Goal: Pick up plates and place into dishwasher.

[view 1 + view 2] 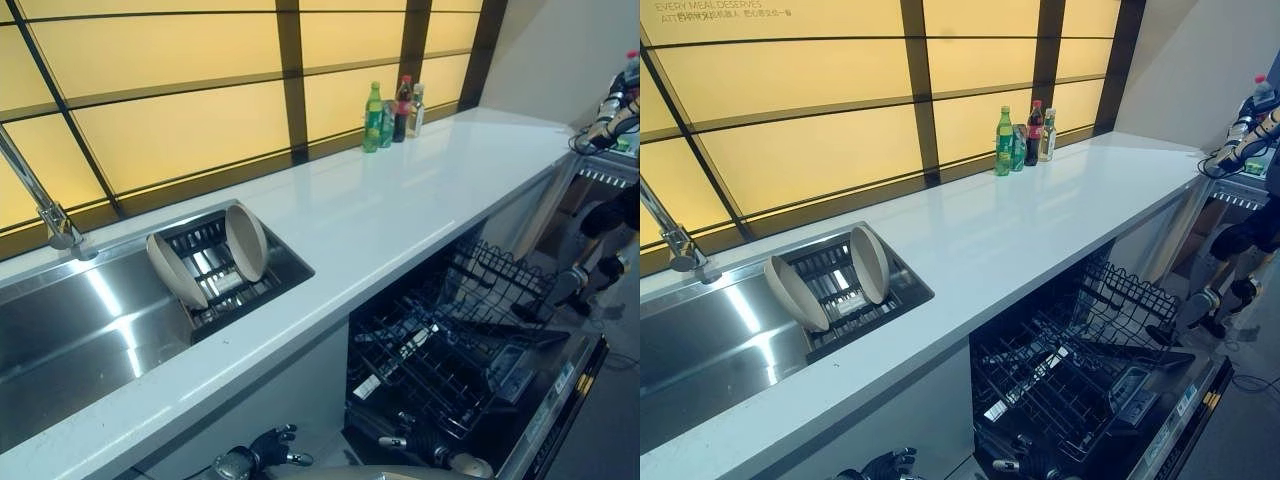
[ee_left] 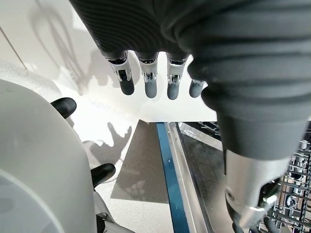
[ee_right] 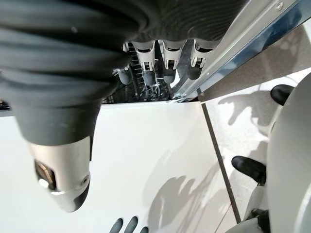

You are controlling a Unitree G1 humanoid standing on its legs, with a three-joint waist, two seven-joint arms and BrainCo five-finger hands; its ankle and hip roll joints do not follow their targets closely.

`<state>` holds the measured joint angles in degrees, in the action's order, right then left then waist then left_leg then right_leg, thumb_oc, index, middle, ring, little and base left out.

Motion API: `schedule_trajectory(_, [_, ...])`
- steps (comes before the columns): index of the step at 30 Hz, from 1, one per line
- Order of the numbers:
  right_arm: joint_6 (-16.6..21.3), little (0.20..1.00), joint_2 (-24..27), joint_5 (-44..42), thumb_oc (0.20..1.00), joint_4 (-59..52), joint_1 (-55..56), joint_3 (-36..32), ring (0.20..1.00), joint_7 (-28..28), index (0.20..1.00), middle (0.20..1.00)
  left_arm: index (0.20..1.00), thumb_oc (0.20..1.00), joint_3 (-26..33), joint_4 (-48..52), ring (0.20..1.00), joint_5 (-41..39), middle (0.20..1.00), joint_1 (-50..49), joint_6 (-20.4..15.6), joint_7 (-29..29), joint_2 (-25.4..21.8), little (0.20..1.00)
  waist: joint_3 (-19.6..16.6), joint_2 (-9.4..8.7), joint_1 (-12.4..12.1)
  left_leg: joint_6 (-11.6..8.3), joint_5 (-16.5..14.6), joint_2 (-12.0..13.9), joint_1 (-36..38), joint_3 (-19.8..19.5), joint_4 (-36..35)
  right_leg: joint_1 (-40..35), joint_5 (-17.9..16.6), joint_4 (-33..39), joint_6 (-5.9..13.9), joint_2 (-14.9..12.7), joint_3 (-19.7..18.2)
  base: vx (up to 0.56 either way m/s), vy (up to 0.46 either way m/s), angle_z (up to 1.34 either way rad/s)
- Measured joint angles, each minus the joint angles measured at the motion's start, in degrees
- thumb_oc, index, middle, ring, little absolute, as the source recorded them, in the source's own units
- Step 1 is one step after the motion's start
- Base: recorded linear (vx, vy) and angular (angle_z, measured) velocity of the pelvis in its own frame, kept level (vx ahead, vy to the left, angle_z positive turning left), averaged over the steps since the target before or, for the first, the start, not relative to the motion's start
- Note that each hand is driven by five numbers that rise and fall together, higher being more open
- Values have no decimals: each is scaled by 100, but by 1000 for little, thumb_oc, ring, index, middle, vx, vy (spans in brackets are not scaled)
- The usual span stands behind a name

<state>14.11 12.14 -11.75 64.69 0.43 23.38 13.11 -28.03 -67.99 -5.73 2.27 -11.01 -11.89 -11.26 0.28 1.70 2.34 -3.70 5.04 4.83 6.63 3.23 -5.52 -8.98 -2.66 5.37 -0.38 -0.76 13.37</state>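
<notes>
Standing in sink rack: two beige round ceramic plates (image 1: 210, 258), looking stiff, slippery, breakable
Grip spot: exposed top rims
Left hand (image 2: 148, 80): fingers hanging relaxed, empty
Right hand (image 3: 165, 63): same

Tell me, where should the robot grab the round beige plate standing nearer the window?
Probably its top rim. The round beige plate stands on edge, leaning, in the dark wire rack inside the steel sink, so only the upper edge is free. Come from above, pinching both faces.

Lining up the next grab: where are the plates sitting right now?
Two plates stand on edge in the drying rack at the right end of the sink, on the robot's left, left of the open dishwasher.
</notes>
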Motion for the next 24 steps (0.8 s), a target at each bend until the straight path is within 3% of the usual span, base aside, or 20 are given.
schedule_trajectory(10, [-86, 1000, -1, 42, 1000, -1, -3, -27, 1000, -74, 1000, 1000, 1000, 1000, 0, 0, 1000, 0, 1000, -3, -118, -219, -1, 1000, -3, -14, -4, -2, -1, 1, -2, 10, 0, 8, 0, 0, 1, 0, -9, 0, 0, 0])
schedule_trajectory(19, [-76, 1000, 10, 101, 1000, -56, 1, -21, 1000, 197, 1000, 1000, 1000, 1000, 0, 14, 1000, -30, 1000, -6, -232, -290, -32, 1000, -24, -52, -8, -3, -1, 1, -1, 11, 0, 6, -1, 0, 2, 0, -11, -1, -5, 0])
schedule_trajectory(21, [-78, 1000, 68, 79, 1000, -282, 2, -20, 1000, 458, 1000, 1000, 1000, 1000, 2, 206, 1000, -262, 1000, -41, -330, -488, -125, 1000, -23, -66, -7, -10, 4, 5, -2, 11, 0, 8, -2, 0, 3, 4, -11, -42, -64, 0])
schedule_trajectory(24, [-199, 1000, 505, 22, 1000, -1625, 170, 29, 1000, 910, 1000, 1000, 1000, 1000, 4, 1402, 1000, -640, 1000, -203, -331, -978, -513, 1000, 4, -103, -12, -23, 16, 17, -19, 8, -3, 22, -13, 4, 0, 18, -10, -45, -56, 0])
